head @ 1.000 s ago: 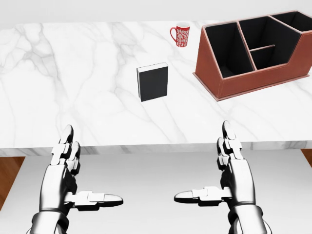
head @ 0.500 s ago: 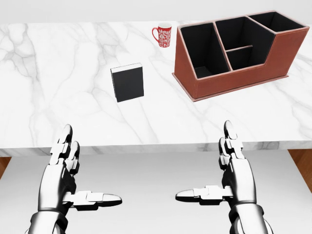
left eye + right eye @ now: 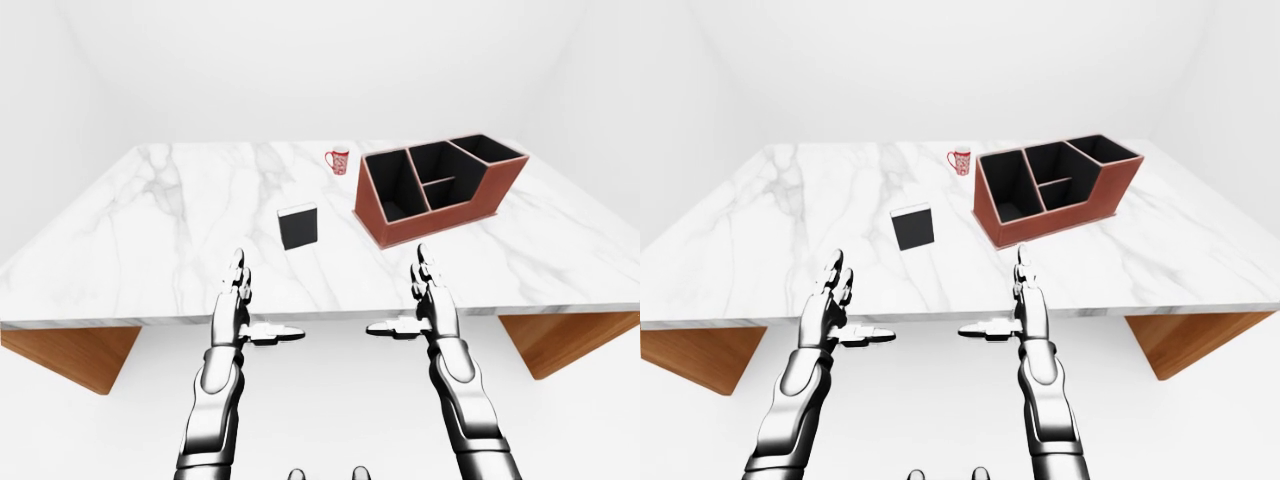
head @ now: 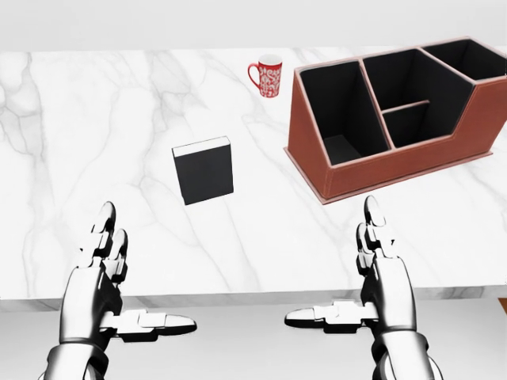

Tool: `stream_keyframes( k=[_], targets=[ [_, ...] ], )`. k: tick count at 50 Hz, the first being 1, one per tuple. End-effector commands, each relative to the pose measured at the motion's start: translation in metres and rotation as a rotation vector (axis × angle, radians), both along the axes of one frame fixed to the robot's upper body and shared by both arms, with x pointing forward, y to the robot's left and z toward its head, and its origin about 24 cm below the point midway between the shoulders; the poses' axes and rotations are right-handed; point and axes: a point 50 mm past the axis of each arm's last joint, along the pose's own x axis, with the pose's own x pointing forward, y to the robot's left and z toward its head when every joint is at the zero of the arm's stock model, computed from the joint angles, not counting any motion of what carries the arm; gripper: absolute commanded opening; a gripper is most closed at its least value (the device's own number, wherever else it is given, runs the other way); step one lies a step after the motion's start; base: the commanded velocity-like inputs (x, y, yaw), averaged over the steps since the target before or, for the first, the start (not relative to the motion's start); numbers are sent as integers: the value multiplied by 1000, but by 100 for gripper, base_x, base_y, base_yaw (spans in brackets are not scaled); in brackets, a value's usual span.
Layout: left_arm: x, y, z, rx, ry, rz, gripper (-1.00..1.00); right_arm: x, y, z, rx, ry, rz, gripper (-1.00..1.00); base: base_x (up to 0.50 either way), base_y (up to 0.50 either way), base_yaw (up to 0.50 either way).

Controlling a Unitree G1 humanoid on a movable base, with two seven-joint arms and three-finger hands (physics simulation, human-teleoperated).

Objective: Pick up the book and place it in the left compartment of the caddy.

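Bare white simulated room holding one marble-topped table (image 3: 150,220) on wooden legs.

- Camera moves: whole head view shifts, table (image 4: 95,119) edge now much lower in frame, closer to hands.
- Book (image 4: 203,170), mug (image 4: 267,76), caddy (image 4: 380,170) appear larger and lower than a second ago.
- Book and caddy slid leftward in frame first, then downward.

On the desk (image 4: 95,119) there are three things: one book (image 4: 203,170), one mug (image 4: 267,76) and one caddy (image 4: 396,154) with four compartments.
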Motion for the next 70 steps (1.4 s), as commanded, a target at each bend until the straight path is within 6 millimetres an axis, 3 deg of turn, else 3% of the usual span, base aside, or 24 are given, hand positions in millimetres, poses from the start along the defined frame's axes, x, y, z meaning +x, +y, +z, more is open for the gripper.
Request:
stream_keyframes(
  k=[1, 39, 47, 51, 54, 59, 70],
  targets=[
    [0, 0, 1, -4, -7, 0, 100, 0, 1, 0, -3, 3, 4, 100, 50, 0, 0],
    [-1, 1, 4, -11, -24, 0, 100, 0, 1, 1, 9, -2, 10, 100, 50, 0, 0],
    [-1, 1, 3, -12, -24, 2, 100, 1, 4, 0, 12, 19, 31, 100, 0, 0, 0],
    [-2, 2, 4, -14, -28, 4, 100, 5, 9, 15, -70, -7, 56, 100, 0, 0, 0],
    [-2, 3, 6, -24, -33, 13, 100, 12, 17, 44, -127, -122, 136, 100, 0, 0, 0],
    [-4, 6, 9, -35, -51, 31, 100, 21, 29, 74, -238, -232, 233, 100, 0, 0, 0],
    [-8, 13, 16, -81, -94, 81, 100, 44, 57, 109, -521, -322, 410, 100, 0, 0, 0]
  ],
)
